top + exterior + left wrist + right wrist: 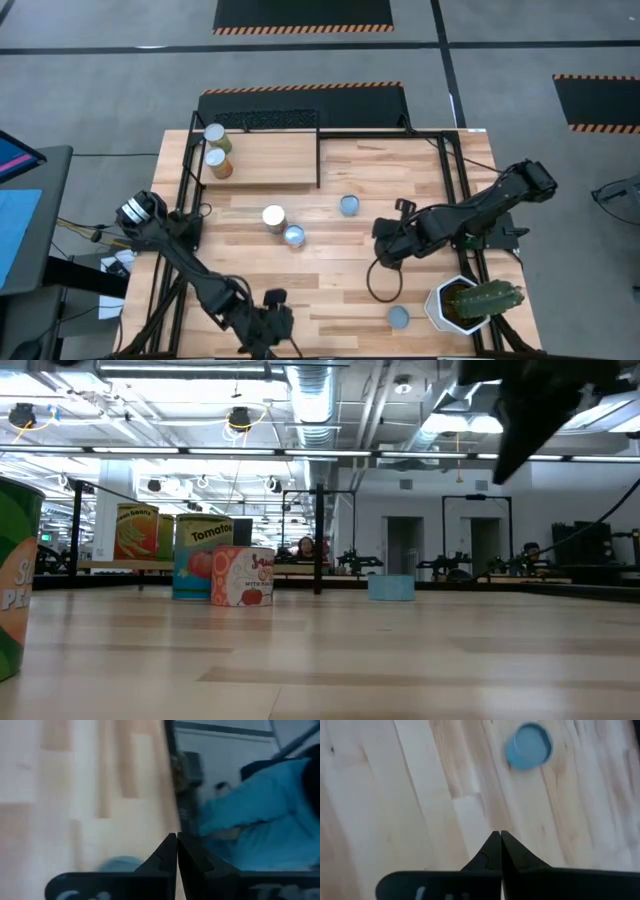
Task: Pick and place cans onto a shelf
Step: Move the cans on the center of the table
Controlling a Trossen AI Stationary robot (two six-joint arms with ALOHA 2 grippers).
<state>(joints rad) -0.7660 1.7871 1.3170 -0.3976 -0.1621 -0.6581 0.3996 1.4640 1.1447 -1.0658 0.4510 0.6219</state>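
Observation:
The shelf [265, 160] is a pale board in a black rod frame at the far left; two cans [214, 134] [218, 162] stand on it. On the table stand a white-topped can [273, 216] and four blue-topped cans [294, 236] [349, 205] [398, 317]. My right gripper [384, 250] is shut and empty over the table's middle right, and its wrist view [497, 839] shows a blue-topped can [529, 746] ahead of it. My left gripper [272, 305] is shut and empty at the near edge; its shut fingers also show in the left wrist view [176, 841].
A white pot with a cactus [470, 302] stands at the near right corner. A black cable loop [380, 282] hangs below my right arm. In the low view a green can [18, 580] is close at the left, and labelled cans [200, 555] [242, 575] stand farther off.

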